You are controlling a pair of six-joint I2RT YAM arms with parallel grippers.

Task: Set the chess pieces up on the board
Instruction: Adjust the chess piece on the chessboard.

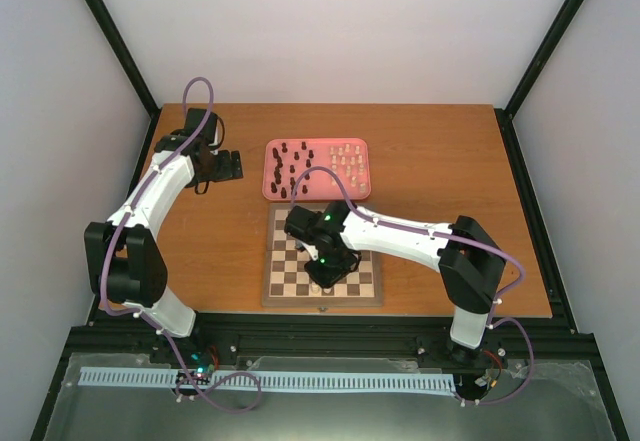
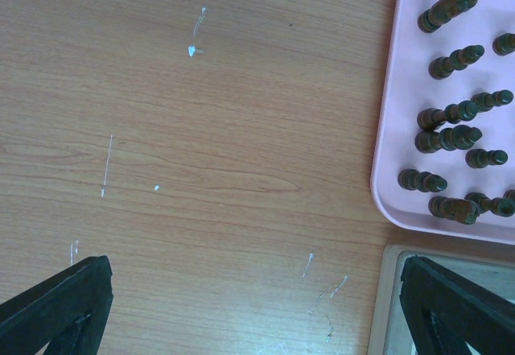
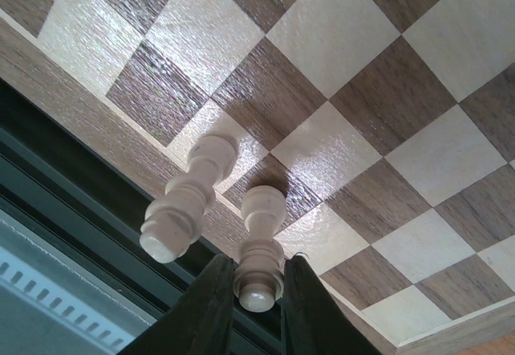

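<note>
Chess piece [image 3: 259, 250] in right claw [image 3: 257, 273] (wrist [image 1: 322, 229] down)

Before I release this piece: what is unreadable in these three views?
Top view: the right arm covers the board where it works; the held cream piece and the cream piece beside it cannot be picked out.
Top view: chess pieces in the pink tray are too small to type.
Left wrist view: frame edge cuts the tray; only dark pieces show.
Right wrist view: the held piece hides its own base; contact with the board is unclear.
</note>
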